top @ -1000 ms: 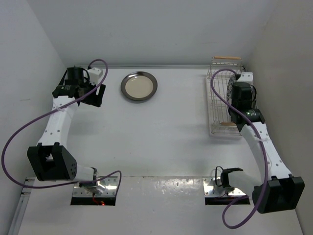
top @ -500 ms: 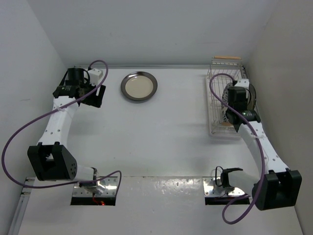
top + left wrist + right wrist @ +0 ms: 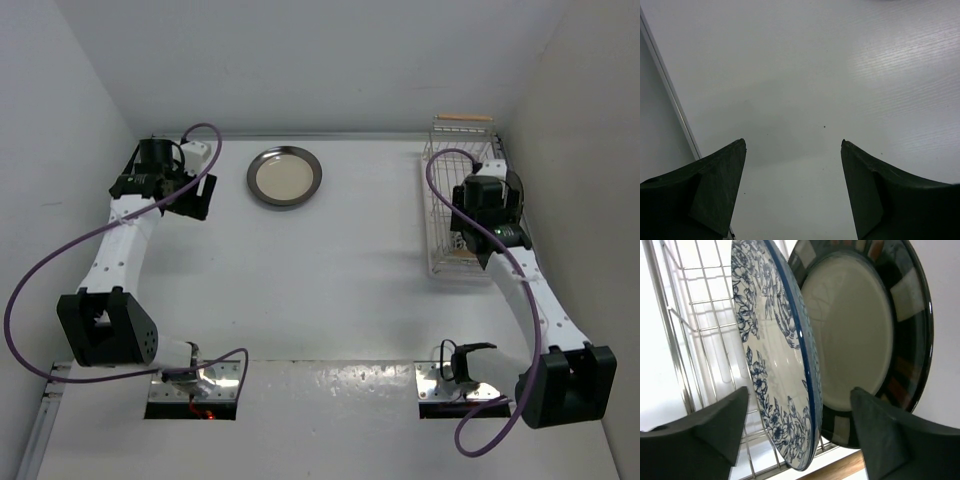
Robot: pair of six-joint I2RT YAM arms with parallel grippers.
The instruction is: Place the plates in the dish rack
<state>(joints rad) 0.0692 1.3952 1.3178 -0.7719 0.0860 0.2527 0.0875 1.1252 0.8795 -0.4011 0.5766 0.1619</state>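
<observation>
Jaws both wide — right pair flanking blue-and-white plate (image 3: 780, 365) in dish rack (image 3: 671, 335).

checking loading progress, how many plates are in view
3. One dark-rimmed plate lies on the table at the back; a blue-flowered plate and a block-rimmed plate stand side by side in the rack.

Your left arm (image 3: 112, 250) and right arm (image 3: 540, 305) are built of white link shells joined by black joint housings, with a blocky black shoulder near each base. A purple cable (image 3: 9, 315) loops along each arm. The left gripper (image 3: 793, 142) and right gripper (image 3: 799, 390) carry dark, matte, wedge-shaped fingers (image 3: 705, 195).
</observation>
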